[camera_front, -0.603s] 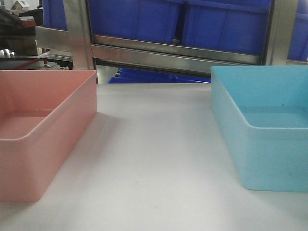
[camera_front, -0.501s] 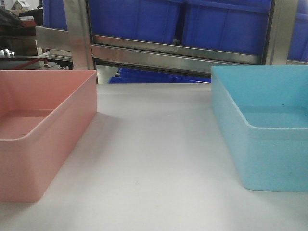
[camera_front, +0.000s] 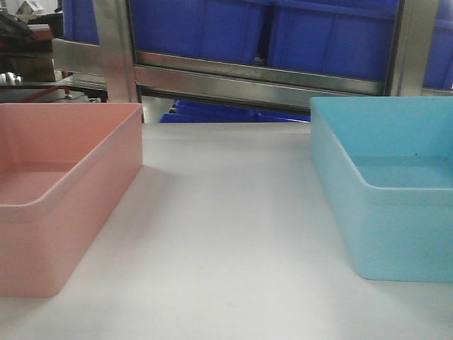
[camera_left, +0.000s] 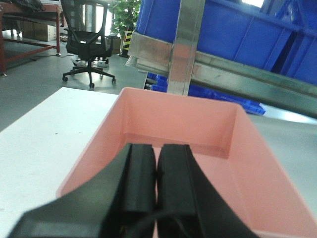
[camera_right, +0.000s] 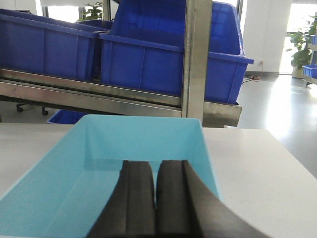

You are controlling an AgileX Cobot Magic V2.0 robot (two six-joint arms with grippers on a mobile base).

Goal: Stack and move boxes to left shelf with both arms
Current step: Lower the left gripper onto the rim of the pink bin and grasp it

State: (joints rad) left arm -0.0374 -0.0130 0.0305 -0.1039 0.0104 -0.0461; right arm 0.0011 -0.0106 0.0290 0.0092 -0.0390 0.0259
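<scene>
Table [camera_front: 226, 205]: white; pink box [camera_front: 64, 184] on the left, blue box [camera_front: 396, 212] on the right, well apart, both empty.
Left fingers [camera_left: 138, 178]: pressed together, holding nothing, at the pink box's near end.
Right fingers [camera_right: 138, 193]: likewise, at the blue box.
Change: none visible since a moment ago; stacking not begun.

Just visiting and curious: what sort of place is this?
Probably a warehouse or factory workshop: dark blue storage bins sit on a steel rack, and an office chair stands on the open floor beyond the white table.
</scene>
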